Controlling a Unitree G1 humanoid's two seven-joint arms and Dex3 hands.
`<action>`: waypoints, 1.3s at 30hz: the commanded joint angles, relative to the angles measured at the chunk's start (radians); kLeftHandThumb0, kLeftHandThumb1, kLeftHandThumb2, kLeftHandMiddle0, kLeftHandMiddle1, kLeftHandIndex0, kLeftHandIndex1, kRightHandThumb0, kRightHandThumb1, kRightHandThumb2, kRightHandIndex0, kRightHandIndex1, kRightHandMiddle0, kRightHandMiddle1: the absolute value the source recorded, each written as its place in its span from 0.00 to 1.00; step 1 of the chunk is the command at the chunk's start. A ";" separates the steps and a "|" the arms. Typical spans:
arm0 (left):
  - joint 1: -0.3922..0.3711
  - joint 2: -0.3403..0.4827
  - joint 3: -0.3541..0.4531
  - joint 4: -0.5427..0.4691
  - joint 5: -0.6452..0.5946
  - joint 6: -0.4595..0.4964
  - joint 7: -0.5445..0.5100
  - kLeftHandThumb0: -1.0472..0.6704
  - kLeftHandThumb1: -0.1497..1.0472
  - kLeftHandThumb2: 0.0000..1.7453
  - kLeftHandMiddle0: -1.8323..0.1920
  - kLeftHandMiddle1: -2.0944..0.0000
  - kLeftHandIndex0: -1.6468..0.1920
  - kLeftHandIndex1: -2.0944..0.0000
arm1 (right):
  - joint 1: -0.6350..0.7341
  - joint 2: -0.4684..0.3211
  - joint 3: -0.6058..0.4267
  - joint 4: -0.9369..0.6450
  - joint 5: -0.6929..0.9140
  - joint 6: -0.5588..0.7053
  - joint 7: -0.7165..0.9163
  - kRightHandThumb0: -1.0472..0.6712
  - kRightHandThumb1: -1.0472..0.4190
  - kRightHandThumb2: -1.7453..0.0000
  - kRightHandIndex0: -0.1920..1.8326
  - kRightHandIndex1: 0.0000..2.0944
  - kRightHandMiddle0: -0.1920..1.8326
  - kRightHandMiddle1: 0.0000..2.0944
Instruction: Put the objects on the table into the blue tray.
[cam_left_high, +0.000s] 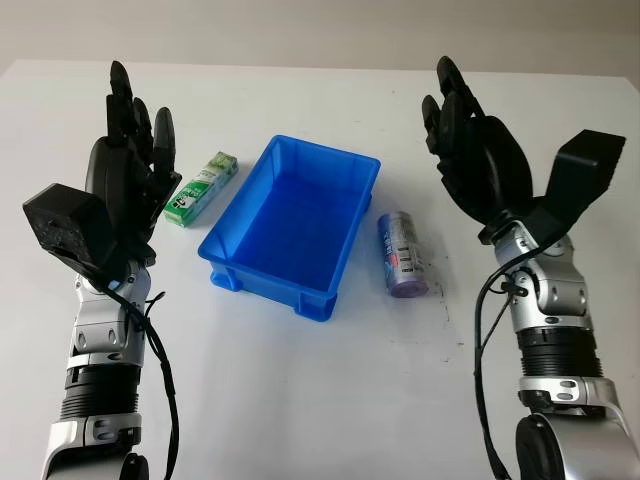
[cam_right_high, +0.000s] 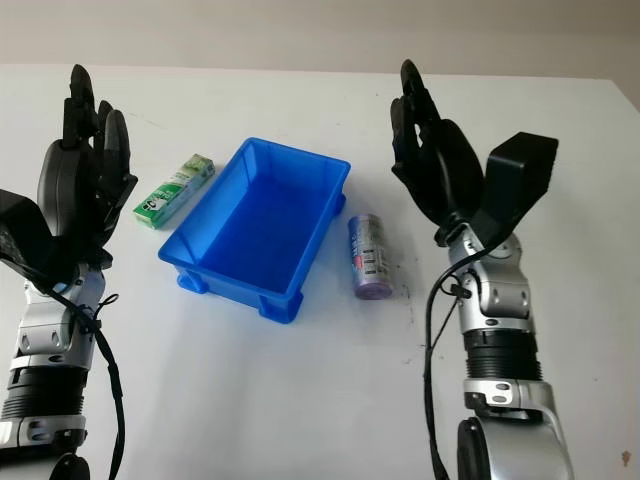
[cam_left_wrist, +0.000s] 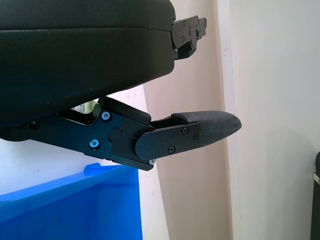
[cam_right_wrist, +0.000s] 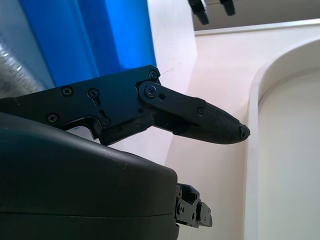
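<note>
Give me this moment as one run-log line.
blue tray: holds nothing | green box: on table, tray's left | purple can: lying, tray's right | left hand: open, beside box | right hand: open, beyond can

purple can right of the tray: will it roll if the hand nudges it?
Likely yes. The purple can lies on its side on the flat white table, so a sideways push probably rolls it, perhaps toward the blue tray beside it. Its wrapper looks glossy, so possibly slippery. The open right hand is above the table, clear of it.

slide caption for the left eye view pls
Both open hands, left and right, raised beside an empty blue tray, flanked by green box and purple can.
</note>
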 joint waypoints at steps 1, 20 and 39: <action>0.000 0.006 0.001 -0.019 -0.002 -0.004 -0.002 0.19 1.00 0.34 1.00 0.98 1.00 1.00 | -0.001 -0.045 -0.003 -0.024 -0.016 -0.023 0.019 0.17 0.00 0.61 0.00 0.00 0.00 0.00; -0.010 0.013 0.000 -0.008 -0.007 -0.001 -0.023 0.19 1.00 0.33 1.00 1.00 1.00 1.00 | -0.053 -0.379 0.117 0.042 -0.307 -0.265 0.204 0.19 0.04 0.96 0.00 0.00 0.00 0.00; -0.033 0.025 -0.002 -0.010 -0.006 0.025 -0.026 0.17 1.00 0.30 1.00 1.00 1.00 1.00 | -0.166 -0.624 0.237 0.173 -0.658 -0.758 0.122 0.25 0.19 0.97 0.08 0.04 0.11 0.04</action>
